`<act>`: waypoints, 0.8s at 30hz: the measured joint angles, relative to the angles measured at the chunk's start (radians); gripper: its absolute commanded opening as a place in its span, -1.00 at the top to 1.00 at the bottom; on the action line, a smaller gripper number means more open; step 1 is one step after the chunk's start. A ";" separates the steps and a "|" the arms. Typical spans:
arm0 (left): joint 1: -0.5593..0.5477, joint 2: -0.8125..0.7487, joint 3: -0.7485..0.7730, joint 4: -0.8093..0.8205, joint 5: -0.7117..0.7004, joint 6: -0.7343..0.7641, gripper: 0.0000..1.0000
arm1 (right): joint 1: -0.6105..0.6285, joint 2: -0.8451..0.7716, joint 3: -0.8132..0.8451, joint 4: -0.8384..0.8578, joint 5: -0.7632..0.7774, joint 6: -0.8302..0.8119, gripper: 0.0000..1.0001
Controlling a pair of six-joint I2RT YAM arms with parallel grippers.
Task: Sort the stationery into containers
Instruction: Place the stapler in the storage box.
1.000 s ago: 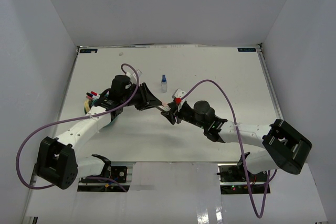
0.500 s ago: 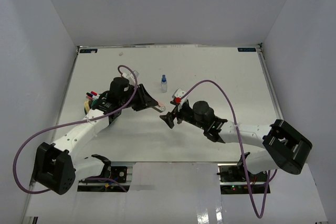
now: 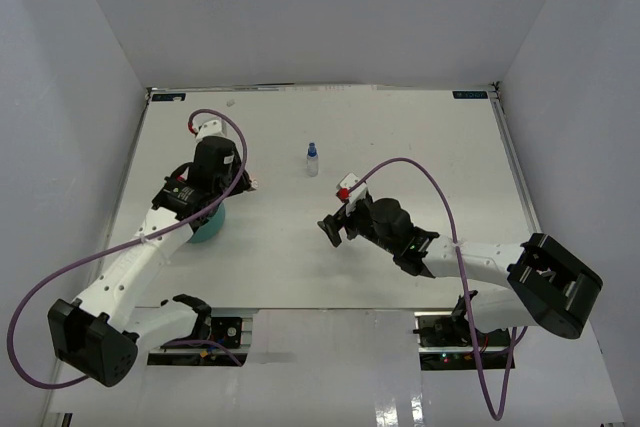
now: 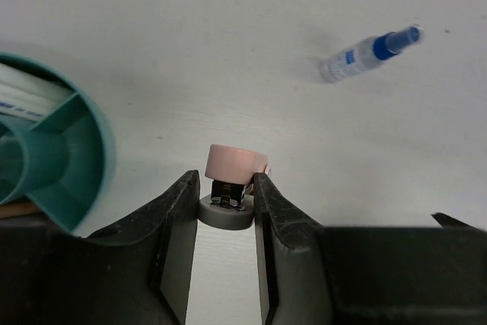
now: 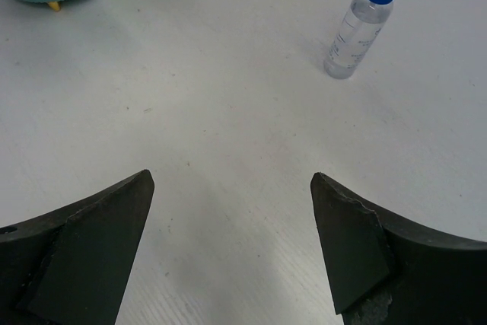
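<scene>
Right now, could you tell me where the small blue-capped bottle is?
In the top view, the bottle sits alone on the table, centre and toward the far edge, right of the teal cup.

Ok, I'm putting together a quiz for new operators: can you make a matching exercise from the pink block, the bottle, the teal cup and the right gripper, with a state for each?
Things:
1. pink-white block
2. bottle
3. right gripper
4. teal cup

States:
A. open, holding nothing
B. divided into compartments
C. pinched by the left gripper
D. blue-capped, touched by nothing

Pairs: 1-C, 2-D, 3-A, 4-B
</scene>
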 measured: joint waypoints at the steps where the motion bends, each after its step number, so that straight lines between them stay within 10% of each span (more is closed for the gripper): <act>1: 0.000 -0.003 0.003 -0.014 -0.032 0.006 0.92 | 0.000 0.000 0.000 -0.002 0.005 0.000 -0.80; 24: 0.000 -0.018 -0.075 -0.105 -0.401 0.174 0.93 | 0.000 0.012 0.000 -0.027 0.034 0.000 -0.80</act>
